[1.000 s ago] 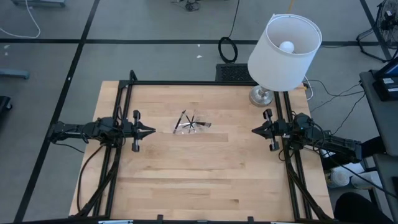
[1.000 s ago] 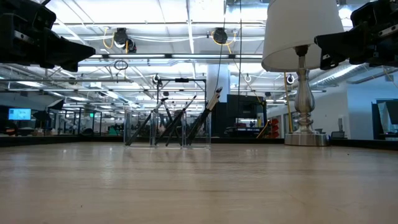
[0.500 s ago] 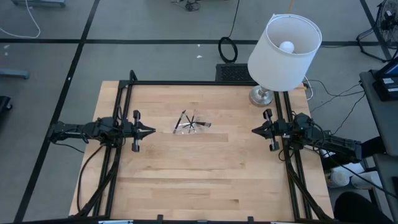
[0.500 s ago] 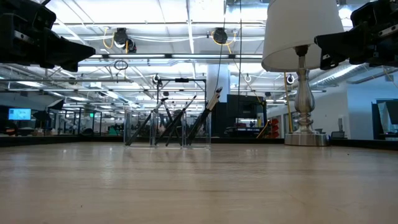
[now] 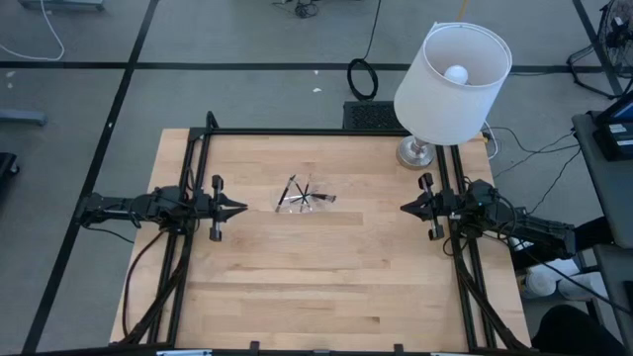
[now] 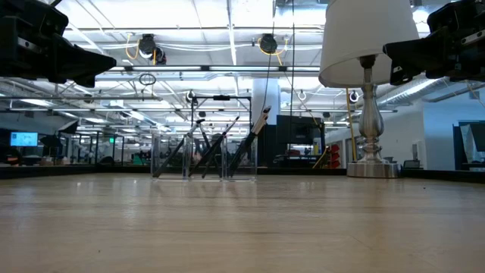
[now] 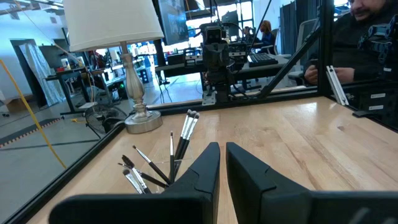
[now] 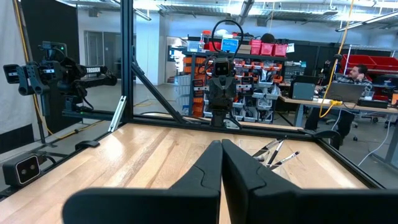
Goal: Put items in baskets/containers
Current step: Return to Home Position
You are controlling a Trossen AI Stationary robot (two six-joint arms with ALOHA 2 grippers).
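- left gripper [image 5: 240,209], right gripper [image 5: 406,208]: how do they stand?
- both empty, fingers pressed together, held above the table [image 5: 326,287], tips pointing inward at each other.
- and the brushes [image 5: 297,193]?
- leaning upright in the clear organizer [image 6: 203,159], which sits between the two tips, nearer the left one. i see none lying loose, so i judge neither arm needs to reach in.

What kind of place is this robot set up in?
Probably a robotics lab in a large industrial hall: an exposed ceiling with strip lights, metal shelving holding red bins, and a person seated at a computer desk.
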